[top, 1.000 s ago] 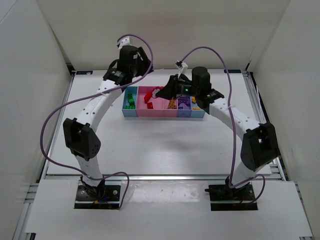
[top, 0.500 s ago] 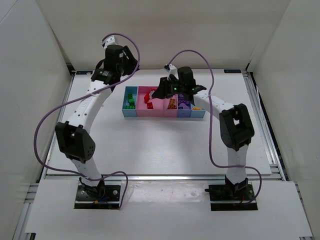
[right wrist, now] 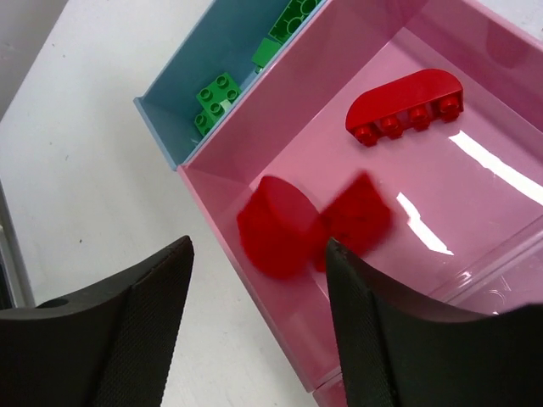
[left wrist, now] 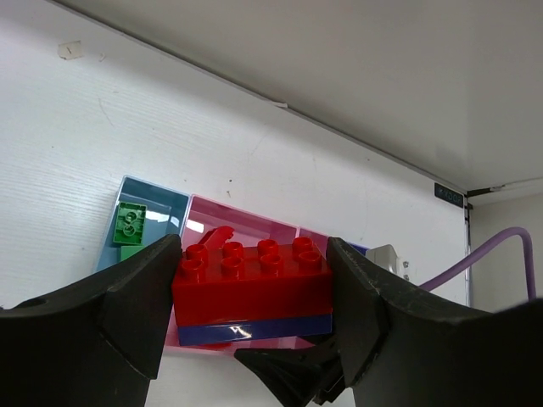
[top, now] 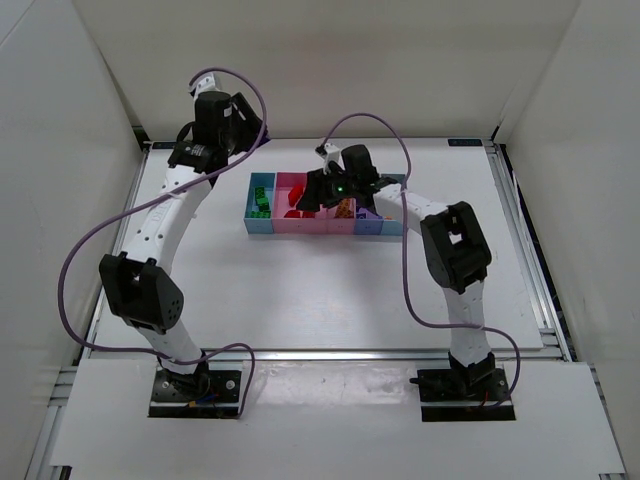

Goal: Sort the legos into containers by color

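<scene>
Gripping a red brick (left wrist: 250, 271) with a blue layer under it: left claw (left wrist: 254, 297), clamped on the brick's two ends, raised above the worktop (left wrist: 102, 144). Beyond and below, part of the bins (left wrist: 188, 216): a light-blue bin (left wrist: 157, 199) holding a green brick (left wrist: 130, 223), then a pink bin (left wrist: 263, 225) touching it on the right.

Turning to the right wrist: right claw (right wrist: 254, 254) with fingers apart, nothing between them, hanging over the pink bin's corner nearest the light-blue bin. Inside the pink bin, right under the gap, a blurred red brick (right wrist: 310, 225); farther in, an arched red brick (right wrist: 407, 106) lying on the bin floor. Next door in the light-blue bin, green bricks (right wrist: 216, 97) against the shared wall.

Seen from above: bins in a row at the far middle of the worktop, right claw low over the pink bin, left claw high off to the far left, apart from the row. Orange bricks (top: 345, 209) in a bin further right, partly hidden by the right arm (top: 455, 250).
</scene>
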### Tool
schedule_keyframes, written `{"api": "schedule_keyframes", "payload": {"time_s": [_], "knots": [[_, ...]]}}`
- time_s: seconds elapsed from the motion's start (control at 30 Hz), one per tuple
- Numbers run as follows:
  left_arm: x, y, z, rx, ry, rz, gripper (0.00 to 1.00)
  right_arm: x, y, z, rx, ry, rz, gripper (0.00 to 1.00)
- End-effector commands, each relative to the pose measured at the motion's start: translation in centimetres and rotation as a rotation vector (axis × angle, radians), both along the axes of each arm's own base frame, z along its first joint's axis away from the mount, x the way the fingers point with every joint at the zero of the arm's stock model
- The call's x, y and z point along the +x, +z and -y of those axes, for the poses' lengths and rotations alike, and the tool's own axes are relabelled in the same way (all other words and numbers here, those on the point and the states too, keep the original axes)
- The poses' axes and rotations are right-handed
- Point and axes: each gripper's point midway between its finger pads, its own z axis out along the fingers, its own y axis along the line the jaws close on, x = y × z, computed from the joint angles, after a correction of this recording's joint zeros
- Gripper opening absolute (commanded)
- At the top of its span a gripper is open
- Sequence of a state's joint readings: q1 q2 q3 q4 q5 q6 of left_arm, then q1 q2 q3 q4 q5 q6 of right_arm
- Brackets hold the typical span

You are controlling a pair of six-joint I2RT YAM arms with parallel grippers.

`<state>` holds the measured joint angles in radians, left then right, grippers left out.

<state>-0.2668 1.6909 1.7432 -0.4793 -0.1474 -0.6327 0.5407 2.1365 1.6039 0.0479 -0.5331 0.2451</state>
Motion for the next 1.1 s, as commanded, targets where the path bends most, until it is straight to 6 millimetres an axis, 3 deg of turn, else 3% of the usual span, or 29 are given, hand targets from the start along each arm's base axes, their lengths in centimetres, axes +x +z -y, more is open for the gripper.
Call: {"api": "schedule_keyframes", "payload": {"time_s": [0.0, 0.07, 0.13, 0.17, 0.23, 0.27, 0.33, 0.37, 0.57, 0.67, 1.07], "knots": [[-1.2, 2.3, 0.0, -0.035, -0.016, 0.039, 0.10, 0.6, 1.8, -0.4, 0.005, 0.009, 0.085, 0.69], [-1.1, 2.2, 0.3, -0.046, -0.025, 0.037, 0.10, 0.6, 2.6, -0.4, 0.012, 0.018, 0.109, 0.69], [-1.2, 2.3, 0.7, -0.060, -0.045, 0.039, 0.10, 0.5, 4.9, -0.2, 0.039, 0.020, 0.151, 0.68], [-1.2, 2.2, 1.0, -0.080, -0.052, 0.032, 0.10, 0.0, 7.5, -0.3, 0.075, 0.036, 0.188, 0.68], [-1.4, 2.0, 1.4, -0.101, -0.066, 0.024, 0.10, -0.5, 9.8, -0.3, 0.113, 0.042, 0.212, 0.68], [-1.4, 1.9, 1.7, -0.114, -0.076, 0.022, 0.10, -1.1, 12.8, -0.3, 0.166, 0.046, 0.245, 0.68], [-1.6, 1.6, 2.3, -0.152, -0.091, 0.006, 0.10, -1.8, 14.6, -0.2, 0.213, 0.046, 0.248, 0.69], [-1.5, 1.6, 2.3, -0.164, -0.087, 0.006, 0.10, -2.6, 16.5, -0.3, 0.253, 0.050, 0.251, 0.69], [-1.8, 1.1, 4.0, -0.225, -0.159, -0.014, 0.10, -3.1, 21.7, -0.7, 0.403, 0.057, 0.303, 0.73], [-1.7, 1.1, 4.1, -0.232, -0.162, -0.015, 0.10, -2.6, 22.6, -1.1, 0.416, 0.031, 0.264, 0.73], [-1.4, 1.2, 4.0, -0.128, -0.115, 0.033, 0.10, -1.8, 22.4, -3.7, 0.446, -0.048, 0.129, 0.73]]}}
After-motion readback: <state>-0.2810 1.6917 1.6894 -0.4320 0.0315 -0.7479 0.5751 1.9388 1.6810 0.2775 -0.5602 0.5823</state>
